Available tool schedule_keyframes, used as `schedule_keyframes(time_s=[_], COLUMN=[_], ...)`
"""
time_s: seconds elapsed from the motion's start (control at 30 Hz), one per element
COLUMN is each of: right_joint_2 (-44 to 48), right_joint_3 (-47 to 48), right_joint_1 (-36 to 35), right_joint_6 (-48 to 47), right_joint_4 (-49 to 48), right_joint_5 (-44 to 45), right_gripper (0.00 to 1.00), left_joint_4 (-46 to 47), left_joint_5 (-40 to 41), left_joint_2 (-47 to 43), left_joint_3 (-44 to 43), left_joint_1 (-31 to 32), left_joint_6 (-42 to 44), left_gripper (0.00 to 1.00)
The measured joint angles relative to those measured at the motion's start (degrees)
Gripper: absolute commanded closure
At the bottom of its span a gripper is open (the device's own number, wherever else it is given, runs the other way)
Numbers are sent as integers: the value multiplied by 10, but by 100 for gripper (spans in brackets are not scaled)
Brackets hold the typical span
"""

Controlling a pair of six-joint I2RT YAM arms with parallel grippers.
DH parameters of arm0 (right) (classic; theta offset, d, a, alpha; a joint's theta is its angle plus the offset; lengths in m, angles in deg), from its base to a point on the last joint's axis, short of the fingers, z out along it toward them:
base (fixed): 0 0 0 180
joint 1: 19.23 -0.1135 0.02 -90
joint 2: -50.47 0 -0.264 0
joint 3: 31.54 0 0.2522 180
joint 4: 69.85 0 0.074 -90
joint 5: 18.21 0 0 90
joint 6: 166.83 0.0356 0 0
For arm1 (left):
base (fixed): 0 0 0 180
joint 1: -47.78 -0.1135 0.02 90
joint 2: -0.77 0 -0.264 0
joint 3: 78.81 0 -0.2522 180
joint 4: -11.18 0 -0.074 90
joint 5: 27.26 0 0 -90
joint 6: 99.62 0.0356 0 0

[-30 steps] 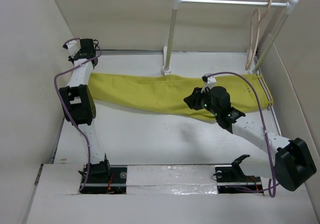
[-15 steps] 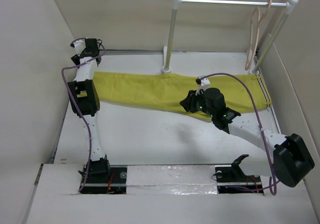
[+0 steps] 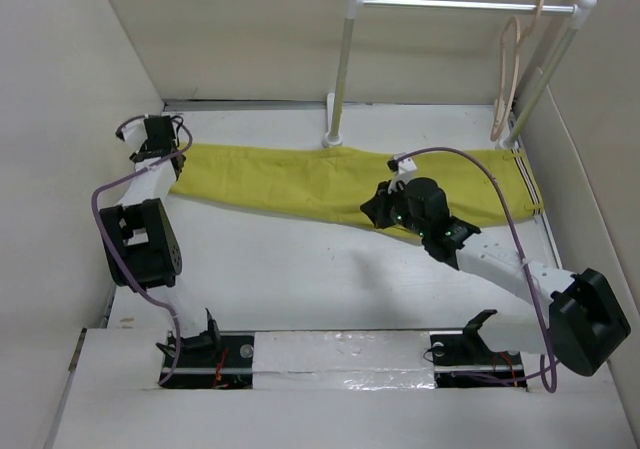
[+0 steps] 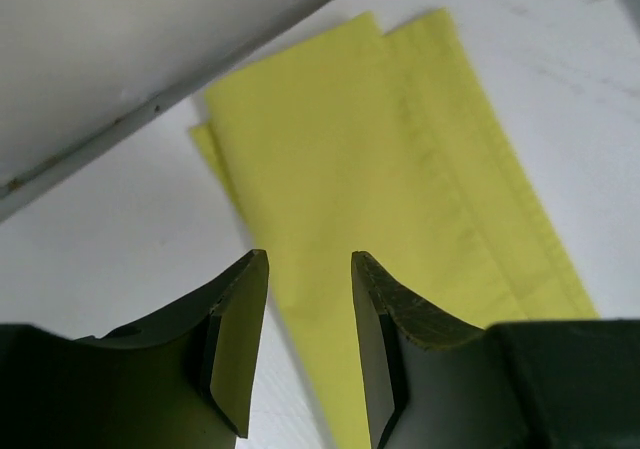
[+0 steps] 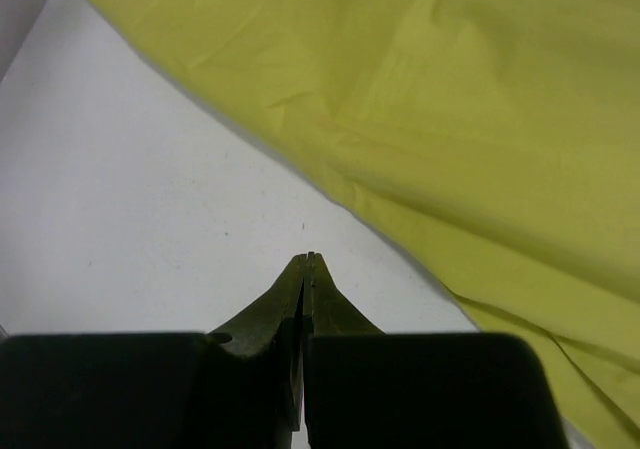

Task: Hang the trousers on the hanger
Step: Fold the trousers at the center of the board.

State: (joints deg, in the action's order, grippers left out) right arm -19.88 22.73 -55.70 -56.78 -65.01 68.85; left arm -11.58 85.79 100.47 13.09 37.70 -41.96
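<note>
The left arm [image 3: 140, 244] kinks its elbow out toward 9 o'clock, with the left gripper [image 4: 308, 261] up at 10 o'clock, jaws parted (nothing between them). The right arm [image 3: 500, 261] stretches from 4 o'clock toward centre, and the right gripper [image 5: 308, 259] is pressed fully closed and empty.

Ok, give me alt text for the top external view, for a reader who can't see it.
Mustard-yellow cloth trousers lie flat across a white table, striped waistband to the right. The left gripper is at their leg ends and the right gripper by their middle. A pale wooden hanger hangs on a white metal rail rack behind, at the right.
</note>
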Motion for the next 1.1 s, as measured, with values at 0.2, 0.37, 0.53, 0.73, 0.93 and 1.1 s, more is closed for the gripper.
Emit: schedule_keyframes(time_s=[0.2,0.37,0.53,0.73,0.93,1.1], right_joint_2=[34,63,89,108,123,85], right_joint_3=[0,-5,-61,-141,-184,-184], right_joint_1=[2,40,110,169,232,311], right_joint_6=[3,18,58,102,132,148], right_joint_4=[4,10,10,60,73,34], right_joint_5=[32,59,74,111,124,69], right_gripper=[56,39,42,44,42,43], left_joint_4=[-3,6,22,56,78,89], left_joint_5=[-50,-81,-97,-109,-121,-129], left_joint_2=[31,62,72,85,92,101], left_joint_3=[54,59,68,68,67,65], left_joint_1=[-17,-17,-17,-17,-17,-20], left_joint_6=[-49,-73,-89,-104,-119,-126], left_gripper=[52,46,45,46,56,82])
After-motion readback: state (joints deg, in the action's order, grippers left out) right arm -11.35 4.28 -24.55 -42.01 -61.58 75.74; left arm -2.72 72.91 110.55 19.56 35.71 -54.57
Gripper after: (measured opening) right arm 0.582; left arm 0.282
